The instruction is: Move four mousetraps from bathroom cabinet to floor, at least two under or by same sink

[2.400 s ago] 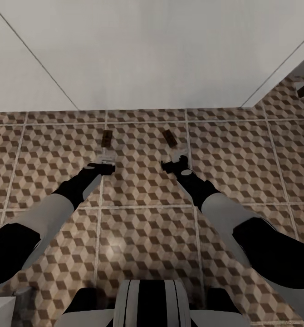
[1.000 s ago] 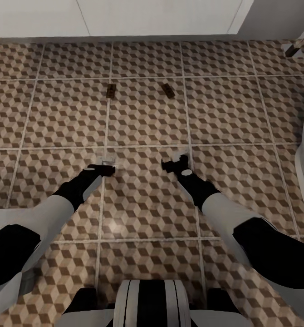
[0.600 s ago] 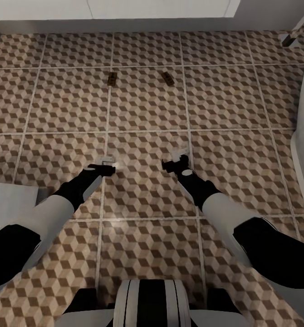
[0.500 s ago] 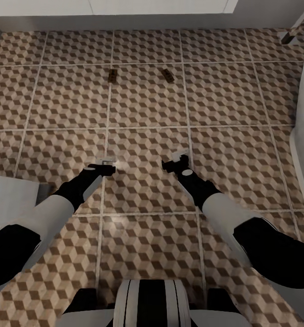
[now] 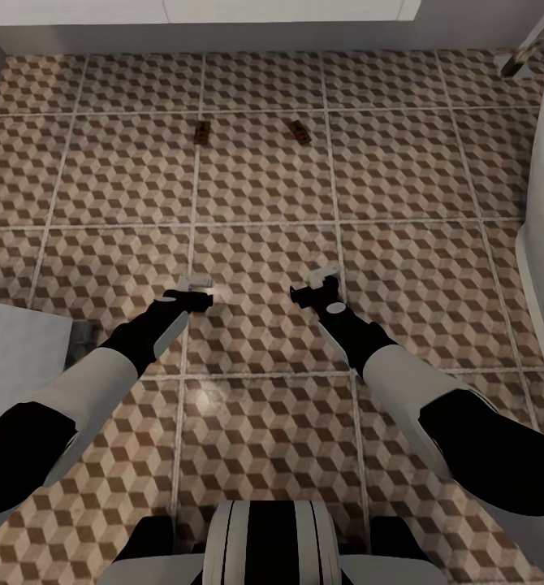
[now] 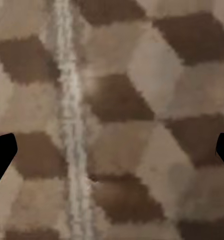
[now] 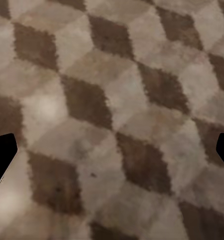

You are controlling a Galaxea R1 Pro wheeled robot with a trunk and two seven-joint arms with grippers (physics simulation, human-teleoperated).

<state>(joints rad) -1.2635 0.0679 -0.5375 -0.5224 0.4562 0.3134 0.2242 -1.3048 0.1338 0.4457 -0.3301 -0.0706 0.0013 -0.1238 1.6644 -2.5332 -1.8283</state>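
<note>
Reaching forward and down, left gripper (image 5: 196, 282) and right gripper (image 5: 324, 273) hover spread, empty, above bathroom floor (image 5: 256, 179).

We see the bathroom floor (image 5: 256, 175) as smooth, faintly glossy tile with a cube print and pale, matt grout. The two mousetraps (image 5: 201, 132) (image 5: 301, 131) look like dull brown wood. The arm shells appear as smooth white and black plastic.

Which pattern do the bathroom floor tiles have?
The bathroom floor shows a brown, beige and white cube pattern with pale grout, best in the head view.
</note>
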